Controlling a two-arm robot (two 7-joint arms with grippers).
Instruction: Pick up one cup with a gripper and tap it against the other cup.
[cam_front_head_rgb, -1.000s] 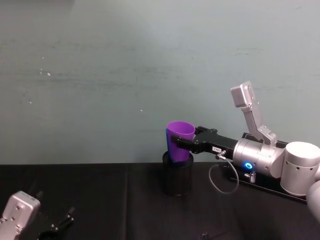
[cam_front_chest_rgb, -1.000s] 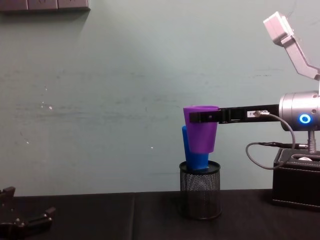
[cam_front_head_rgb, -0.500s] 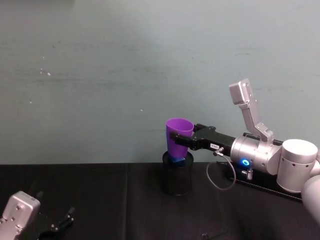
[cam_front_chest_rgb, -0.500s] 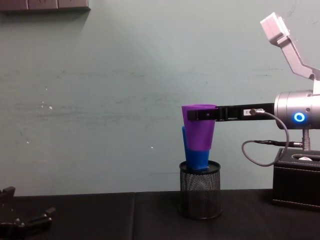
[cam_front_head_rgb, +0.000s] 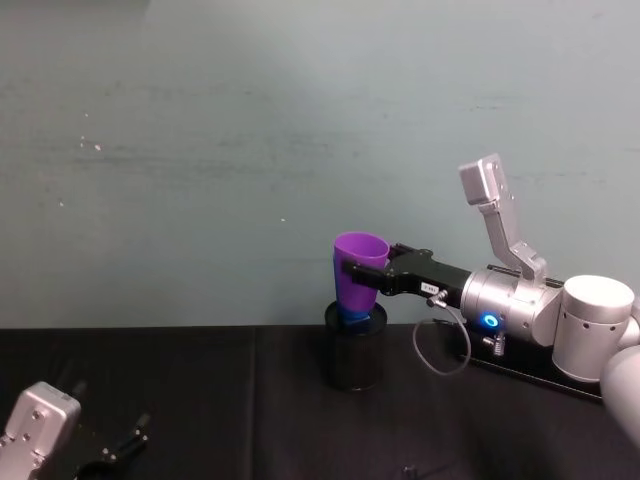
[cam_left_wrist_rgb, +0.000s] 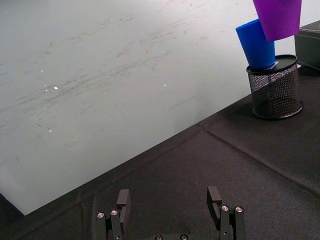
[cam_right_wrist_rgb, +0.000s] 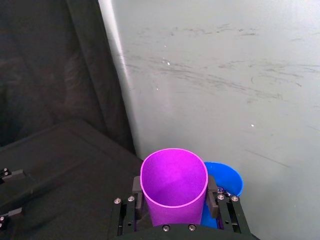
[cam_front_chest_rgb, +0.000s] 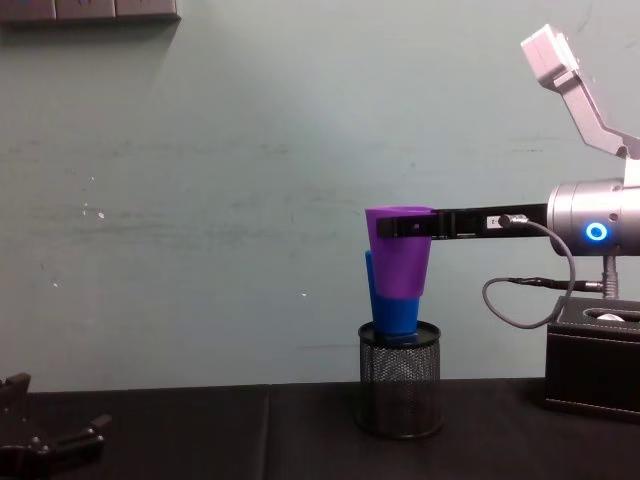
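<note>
Silver-grey arm (cam_front_chest_rgb: 622, 205), blue ring light (cam_front_chest_rgb: 597, 232), slim black right claw (cam_front_chest_rgb: 393, 228)

On the table (cam_front_head_rgb: 200, 400), right of centre and close to the wall behind, stands a mesh holder (cam_front_chest_rgb: 400, 380). One cup (cam_front_chest_rgb: 392, 315) sits upright on top of it. The lifted cup (cam_front_chest_rgb: 401, 270) hangs upright above the holder, close against that cup; whether they touch is unclear. The right gripper (cam_front_chest_rgb: 400, 228) reaches in from the right, clamped near its rim. A box (cam_front_chest_rgb: 595, 365) lies right of the holder. The left gripper (cam_left_wrist_rgb: 168, 192) sits low at the near left, fingers apart.
</note>
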